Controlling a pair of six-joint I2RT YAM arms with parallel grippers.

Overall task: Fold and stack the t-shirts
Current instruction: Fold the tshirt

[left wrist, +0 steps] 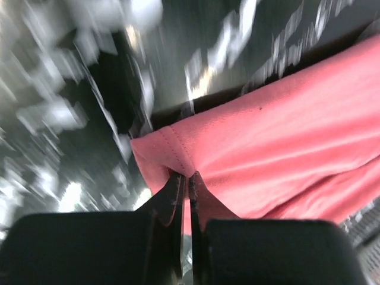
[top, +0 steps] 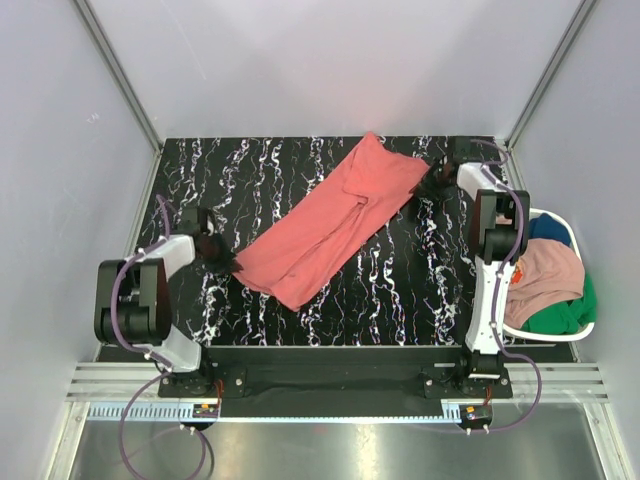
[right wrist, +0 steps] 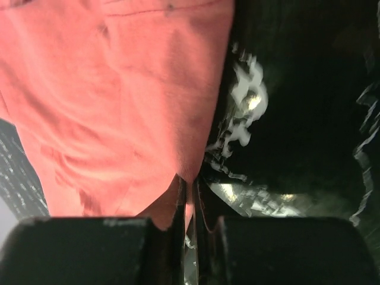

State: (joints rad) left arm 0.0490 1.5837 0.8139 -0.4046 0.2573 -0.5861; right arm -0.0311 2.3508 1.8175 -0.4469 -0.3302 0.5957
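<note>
A white laundry basket (top: 548, 212) sits off the table's right edge, just beside the right arm (top: 490, 270). Three shirts are heaped in it: a dark blue shirt (top: 552, 230) at the far end, a pink shirt (top: 545, 272) in the middle and a green shirt (top: 562, 318) nearest the arm bases. Nothing lies on the table between the two arms except the coral-red shirt (top: 330, 225).

That shirt is stretched out as a long band on the diagonal. Its long axis runs from the near left, close to the left gripper (top: 222, 258), to the far right, where the right gripper (top: 428, 185) meets it. The middle shows a few loose folds, and the far-right end is wider and rumpled.

In the left wrist view the left gripper (left wrist: 185, 178) has its fingers pressed together on a stitched corner of the shirt (left wrist: 279, 136). The right gripper (right wrist: 189, 185) likewise pinches the cloth edge (right wrist: 119, 101) between closed fingers — both hold the shirt.

The table (top: 400, 300) is black with white marble-like veins. Pale grey walls (top: 330, 70) enclose it on three sides, with metal posts (top: 115, 65) at the far corners.
</note>
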